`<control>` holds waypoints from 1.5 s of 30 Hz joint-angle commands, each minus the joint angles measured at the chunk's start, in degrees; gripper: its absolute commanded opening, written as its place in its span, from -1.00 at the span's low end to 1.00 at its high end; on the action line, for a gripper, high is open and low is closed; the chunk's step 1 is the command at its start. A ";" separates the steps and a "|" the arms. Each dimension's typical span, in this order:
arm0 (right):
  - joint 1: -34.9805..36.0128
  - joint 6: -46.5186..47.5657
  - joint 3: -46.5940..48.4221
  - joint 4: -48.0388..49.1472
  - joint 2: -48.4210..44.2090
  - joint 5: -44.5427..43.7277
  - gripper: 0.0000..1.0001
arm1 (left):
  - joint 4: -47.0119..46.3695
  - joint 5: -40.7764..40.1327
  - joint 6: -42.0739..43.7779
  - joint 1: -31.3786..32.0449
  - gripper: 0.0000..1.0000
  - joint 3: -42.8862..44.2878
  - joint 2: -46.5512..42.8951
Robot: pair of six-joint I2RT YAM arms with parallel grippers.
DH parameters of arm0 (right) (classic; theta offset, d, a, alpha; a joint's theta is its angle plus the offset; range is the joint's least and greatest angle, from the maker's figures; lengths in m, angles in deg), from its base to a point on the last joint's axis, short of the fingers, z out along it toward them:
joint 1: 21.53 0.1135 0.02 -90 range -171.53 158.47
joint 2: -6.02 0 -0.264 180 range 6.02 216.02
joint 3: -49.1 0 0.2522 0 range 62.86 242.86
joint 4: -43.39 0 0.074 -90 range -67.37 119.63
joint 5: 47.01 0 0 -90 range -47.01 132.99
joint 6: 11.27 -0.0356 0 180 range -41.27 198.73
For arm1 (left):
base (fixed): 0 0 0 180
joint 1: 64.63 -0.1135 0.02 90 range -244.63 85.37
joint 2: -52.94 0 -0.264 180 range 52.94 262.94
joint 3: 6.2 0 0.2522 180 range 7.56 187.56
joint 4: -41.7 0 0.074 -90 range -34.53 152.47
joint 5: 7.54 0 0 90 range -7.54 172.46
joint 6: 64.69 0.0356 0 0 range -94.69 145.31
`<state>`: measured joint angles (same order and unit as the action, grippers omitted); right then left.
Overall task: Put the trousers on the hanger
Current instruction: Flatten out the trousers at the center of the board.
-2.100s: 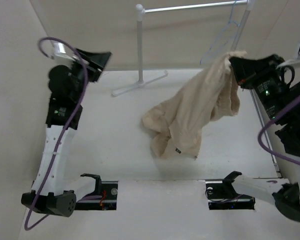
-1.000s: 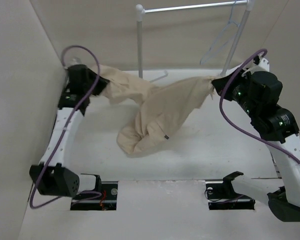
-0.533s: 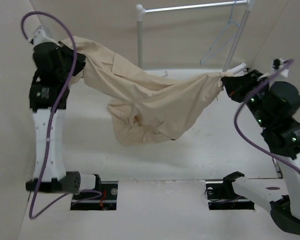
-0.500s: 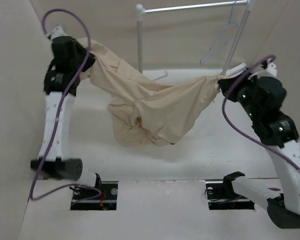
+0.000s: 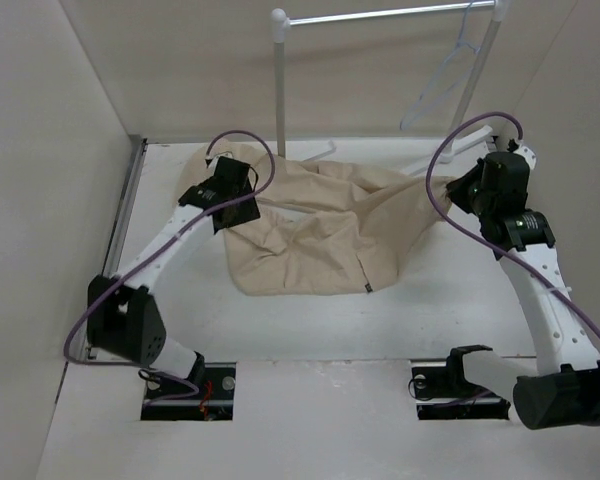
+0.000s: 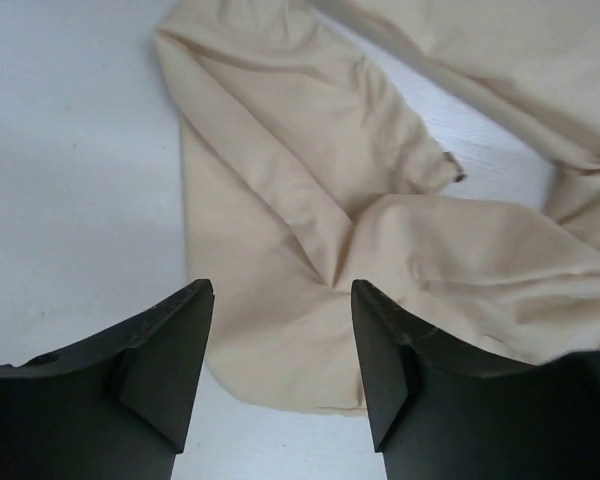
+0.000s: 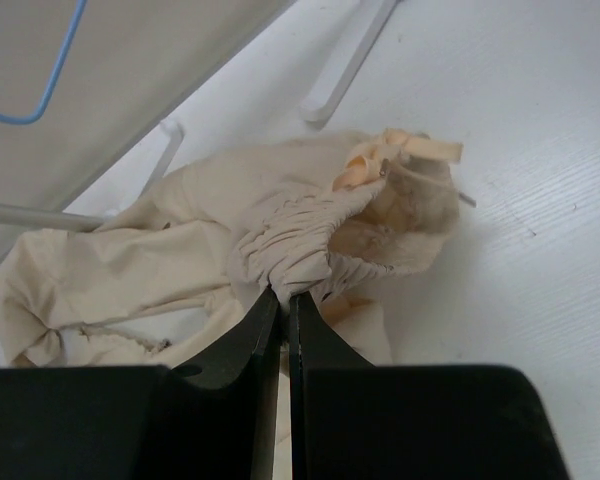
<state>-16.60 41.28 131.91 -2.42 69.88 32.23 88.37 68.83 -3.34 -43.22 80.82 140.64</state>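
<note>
Two arms work over one pair of trousers. The left gripper (image 6: 281,300) has its jaws wide apart and holds nothing, poised at the nine o'clock end of the trousers (image 5: 320,235), which lie spread on the table (image 5: 460,290). At their three o'clock end the right gripper (image 7: 283,298) pinches the gathered waistband tight. One hanger (image 5: 445,72) hangs from the single rack (image 5: 279,90), at one o'clock.

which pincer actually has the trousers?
The right pincer, shut on the gathered waistband of the beige cotton trousers. The left pincer stands open over the cloth, holding nothing.
</note>
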 commanded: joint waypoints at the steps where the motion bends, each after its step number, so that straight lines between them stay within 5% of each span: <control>1: 0.30 -0.52 -0.68 5.25 -1.45 -0.66 -0.90 | -4.69 -2.81 -3.26 3.94 0.11 -9.60 -5.97; 4: 0.56 -0.25 -0.94 5.33 -1.19 -0.05 -0.89 | -9.68 -0.62 -3.44 4.12 0.35 -11.81 -1.94; 7: 0.83 -0.34 -1.03 5.33 -1.36 0.92 -0.89 | -14.53 2.81 -3.61 2.72 0.37 -10.25 4.91; 11: 1.09 -0.43 -1.82 5.07 -2.42 1.54 -0.88 | -17.43 3.35 -4.23 1.05 0.08 -5.76 13.88; 14: 1.09 -0.52 -3.22 4.81 -3.47 1.62 -0.88 | -18.93 3.87 -5.72 -0.53 -0.49 -5.14 16.27; 15: 1.09 -0.60 -4.10 4.72 -4.17 1.71 -0.88 | -18.15 4.05 -7.37 -1.84 -0.77 -6.10 15.06; 16: 1.00 -0.60 -4.45 4.63 -4.53 1.71 -0.88 | -17.71 4.05 -8.17 -2.55 -0.83 -7.41 13.39; 19: 0.65 -0.87 -7.61 3.15 -6.89 1.62 -0.88 | -15.34 3.35 -10.11 -8.15 -0.87 -17.58 -3.77; 23: -2.42 -2.27 -12.27 0.07 -9.88 1.36 -0.91 | -0.01 3.43 -11.17 -22.10 -0.88 -23.06 -25.40; 27: -4.09 -2.71 -15.00 -4.32 -12.17 1.45 -0.93 | 11.81 2.65 -10.03 -29.53 -0.88 -12.31 -33.03; 32: -4.62 -2.45 -13.17 -8.02 -15.07 1.45 -0.94 | 16.92 0.36 -10.38 -24.89 -0.88 7.67 -28.12; 34: -5.06 -1.31 -14.12 -7.68 -15.34 -0.13 -0.93 | 19.21 -3.85 -9.85 -20.15 -0.84 13.22 -26.18; 37: -6.29 -0.43 -15.01 -6.36 -14.73 0.22 -0.93 | 19.65 -6.06 -9.33 -14.52 -0.71 10.42 -23.46; 38: -6.21 -1.04 -14.05 -6.36 -14.64 0.83 -0.93 | 19.13 -5.19 -9.33 -12.77 -0.53 5.98 -21.36; 42: -6.20 -0.87 -13.94 -6.79 -16.12 1.36 -0.92 | 9.49 -4.83 -9.76 -17.81 0.23 -11.49 -19.86; 45: -5.68 -0.87 -15.44 -6.97 -16.83 2.67 -0.91 | 5.34 -0.36 -10.29 -22.50 0.34 -17.69 -18.10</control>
<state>-22.30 39.90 116.35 -10.57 54.71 34.35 97.25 66.69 -13.20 -61.91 67.33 122.67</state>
